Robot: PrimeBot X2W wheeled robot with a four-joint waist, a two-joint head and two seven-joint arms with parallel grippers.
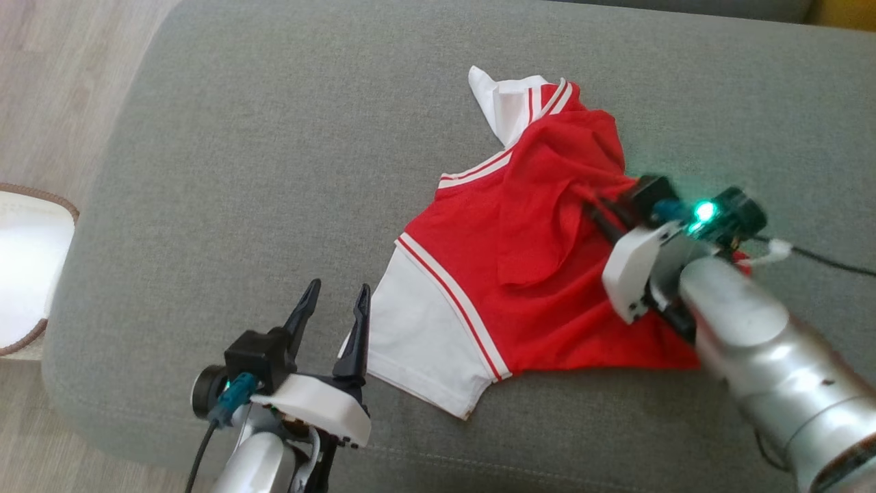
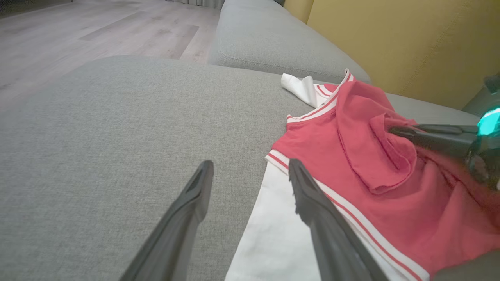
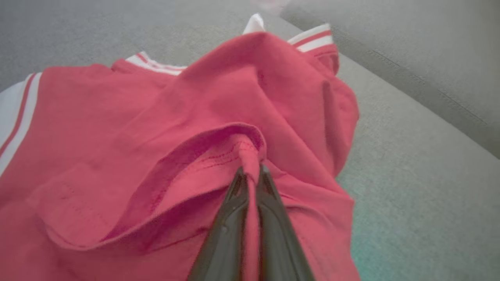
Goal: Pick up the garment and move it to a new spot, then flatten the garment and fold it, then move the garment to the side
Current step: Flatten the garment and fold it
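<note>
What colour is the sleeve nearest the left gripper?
White; the sleeve meets the red garment at red-and-white stripes. Head view shows it best.

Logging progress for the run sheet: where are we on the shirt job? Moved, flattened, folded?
Done: nothing clearly. The garment lies bunched on the grey cushion, and whether it was already relocated cannot be told. In hand: the right gripper is shut on a red fold, and the left gripper is open beside the garment. Left: flattening, folding, moving it aside.
</note>
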